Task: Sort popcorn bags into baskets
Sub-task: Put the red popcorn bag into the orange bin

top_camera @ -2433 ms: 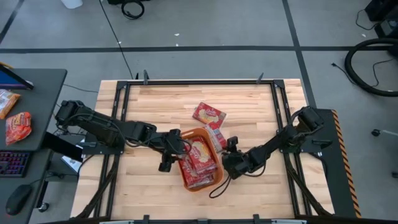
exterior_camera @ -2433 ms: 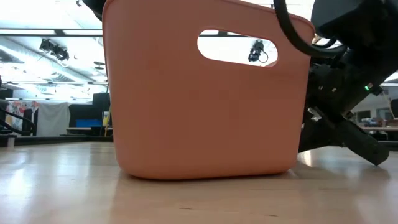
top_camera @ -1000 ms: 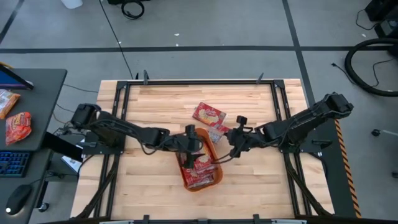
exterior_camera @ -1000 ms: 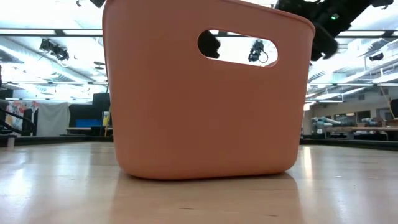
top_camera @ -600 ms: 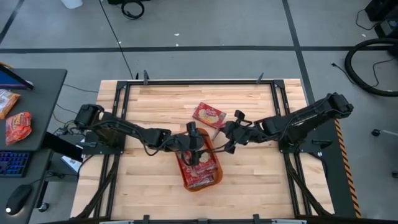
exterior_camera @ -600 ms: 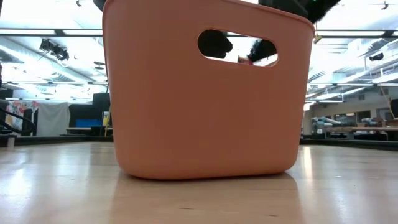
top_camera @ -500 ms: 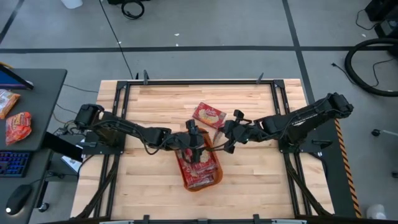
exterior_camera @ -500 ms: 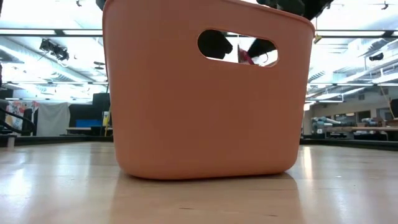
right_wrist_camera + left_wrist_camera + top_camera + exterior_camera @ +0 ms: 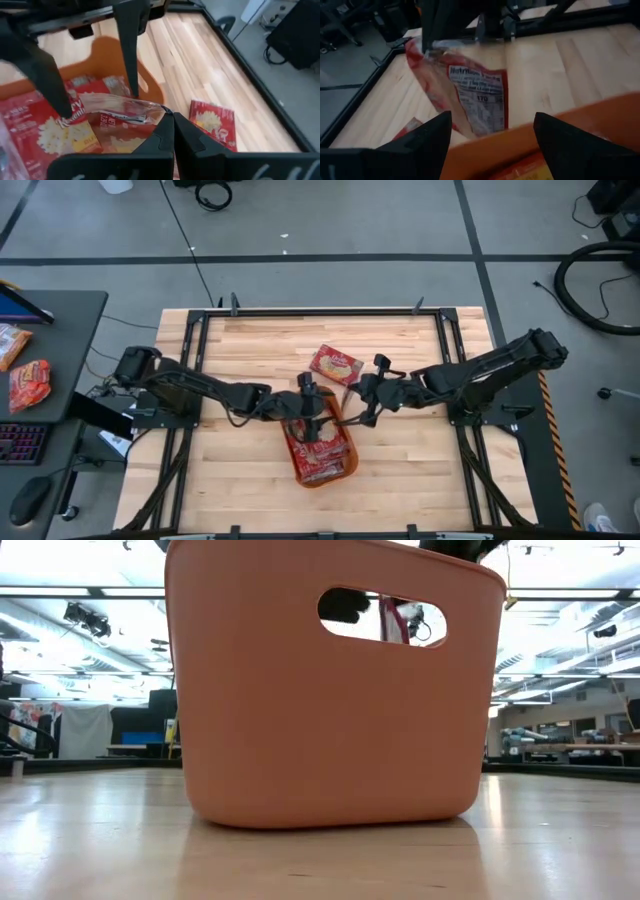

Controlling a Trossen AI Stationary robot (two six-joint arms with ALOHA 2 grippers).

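Note:
The orange basket (image 9: 299, 463) (image 9: 330, 720) stands at the table's middle with several red popcorn bags (image 9: 322, 452) lying flat in it. My right gripper (image 9: 346, 408) (image 9: 173, 125) is shut on one more bag (image 9: 117, 106) (image 9: 476, 92) at the basket's far right corner. That bag also shows red through the handle slot in the low view (image 9: 400, 620). My left gripper (image 9: 310, 418) (image 9: 492, 132) is open over the basket's far end, facing the held bag; whether it touches the bag, I cannot tell. A last bag (image 9: 335, 364) (image 9: 215, 122) lies flat on the wood beyond the basket. My right gripper pinches the held bag by the corner of its clear sealed edge (image 9: 159, 109) between its two fingers. It comes from the table's right, slanting down. The bag hangs tilted below the fingers, its nutrition side toward my left gripper, its lower end behind the basket's far rim (image 9: 580, 120).
Black frame rails (image 9: 190, 360) run along the table's left, right and far edges. A side desk at the left holds snack packets (image 9: 28, 383), a keyboard and a mouse. Bare wood lies near the front edge and at the far left.
My right gripper has gone up and toward the table's far side, to the basket's far right corner, and has raised the bag that lay beside the basket. The bag now shows behind the handle slot in the low view. My left gripper has moved from the basket's left side to over its far end.

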